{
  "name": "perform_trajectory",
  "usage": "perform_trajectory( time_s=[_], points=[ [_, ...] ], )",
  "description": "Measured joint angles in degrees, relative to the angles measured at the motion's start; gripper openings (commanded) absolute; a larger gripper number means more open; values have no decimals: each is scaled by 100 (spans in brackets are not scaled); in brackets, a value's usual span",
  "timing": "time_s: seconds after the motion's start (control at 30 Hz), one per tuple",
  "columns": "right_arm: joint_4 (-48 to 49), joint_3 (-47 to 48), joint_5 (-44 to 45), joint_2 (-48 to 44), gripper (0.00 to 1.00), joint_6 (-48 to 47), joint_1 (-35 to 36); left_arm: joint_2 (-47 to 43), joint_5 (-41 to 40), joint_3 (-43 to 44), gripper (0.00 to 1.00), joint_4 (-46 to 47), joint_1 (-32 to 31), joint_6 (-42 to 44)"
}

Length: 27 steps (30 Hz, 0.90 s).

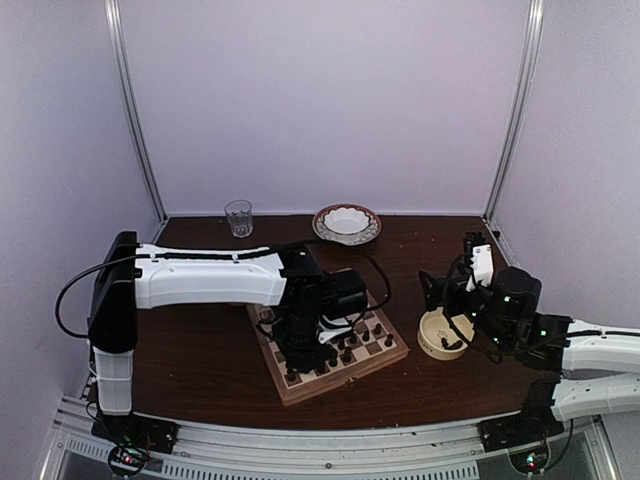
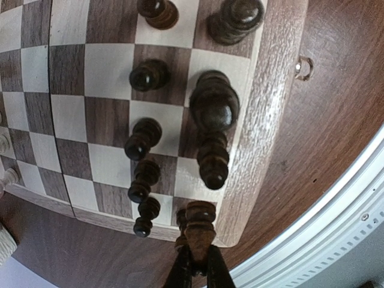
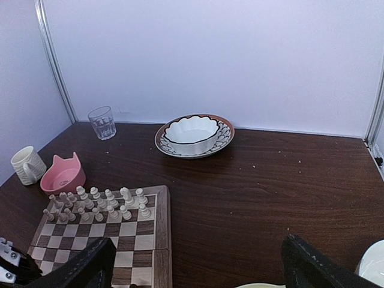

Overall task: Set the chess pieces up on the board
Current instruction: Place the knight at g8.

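Left jaws are clamped on a dark piece point(image 2: 200, 223) at the corner of the board point(image 2: 269, 120) nearest the front edge of the bench point(image 2: 336, 138). Other dark pieces point(image 2: 213, 108) stand in two rows just beyond it. Right jaws gape wide and empty over a cream bowl point(image 1: 432, 335) near the bench's right edge.

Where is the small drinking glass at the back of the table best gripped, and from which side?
I would grip the glass around its side wall, about halfway up, coming level from the near side. It stands upright, its wall is nearly straight, and nothing stands close beside it, so a finger can pass on each side. The bowl stands well apart to its right.
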Motion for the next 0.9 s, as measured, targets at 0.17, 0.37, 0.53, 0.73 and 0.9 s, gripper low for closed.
perform_trajectory(
  time_s=[0.17, 0.37, 0.53, 0.73, 0.9],
  points=[
    [9, 0, 0, -4, 99, 0, 0, 122, 0, 96, 0, -22, 0, 37],
    [9, 0, 0, -9, 99, 0, 0, 299, 0, 190, 1, -74, 0, 74],
    [9, -2, 0, -11, 99, -2, 0, 304, -11, 197, 10, -120, -2, 76],
    [9, -2, 0, -11, 99, -2, 0, 304, -33, 197, 21, -129, 0, 109],
    [11, -2, -2, -11, 99, -2, 0, 306, -90, 199, 22, -131, 0, 114]
  ],
)
